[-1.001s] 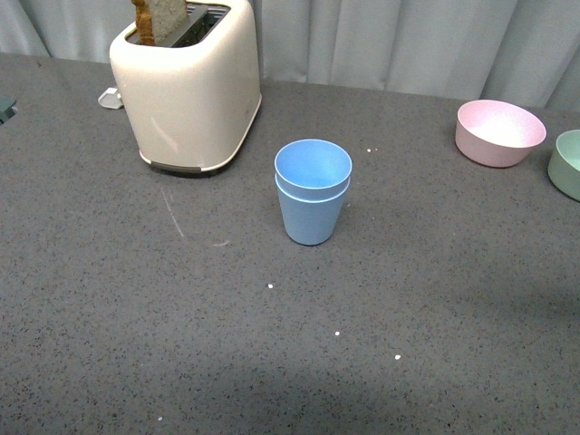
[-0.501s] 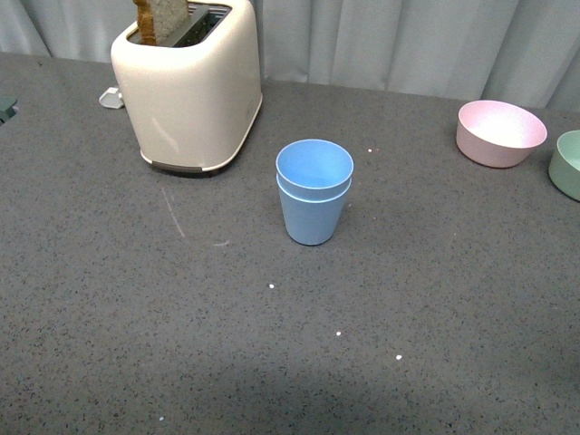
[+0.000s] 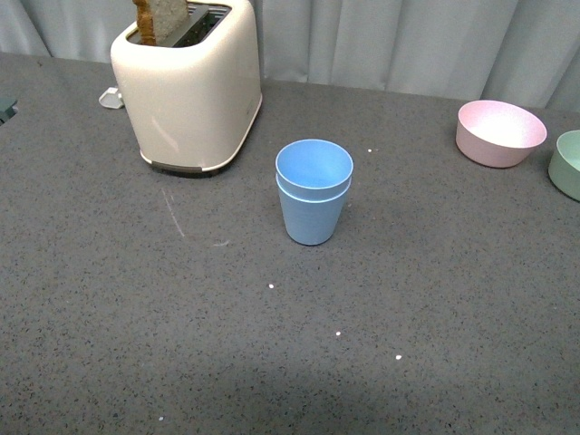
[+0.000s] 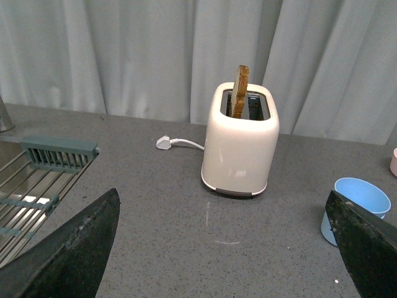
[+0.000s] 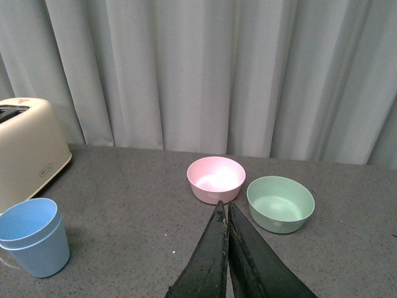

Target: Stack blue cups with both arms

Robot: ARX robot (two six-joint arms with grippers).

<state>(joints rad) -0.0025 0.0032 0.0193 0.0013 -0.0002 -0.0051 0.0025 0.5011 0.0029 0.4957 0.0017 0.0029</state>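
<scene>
The near part of the dark grey speckled tabletop [image 3: 136,344] carries only a few white specks. In the middle of it stand the blue cups [image 3: 314,190], one nested inside the other, upright, with the inner rim showing just above the outer one. Nothing touches them.

Neither arm appears in the front view. In the left wrist view the left gripper [image 4: 223,248] is spread wide, its two black fingers [image 4: 68,248] at opposite sides of the picture with nothing between them. In the right wrist view the right gripper [image 5: 226,248] has its fingers pressed together, holding nothing.

Behind the cups, toward the far left corner, stands a cream toaster [image 3: 188,86] with a slice of bread [image 3: 163,18] upright in one slot; a white plug [image 4: 165,143] lies just beside it. Near the far right edge sit a pink bowl [image 3: 500,132] and a pale green bowl [image 3: 567,163], close together. A dish rack [image 4: 37,174] lies at the left edge. Pale curtains [image 5: 186,68] hang behind the far edge.
</scene>
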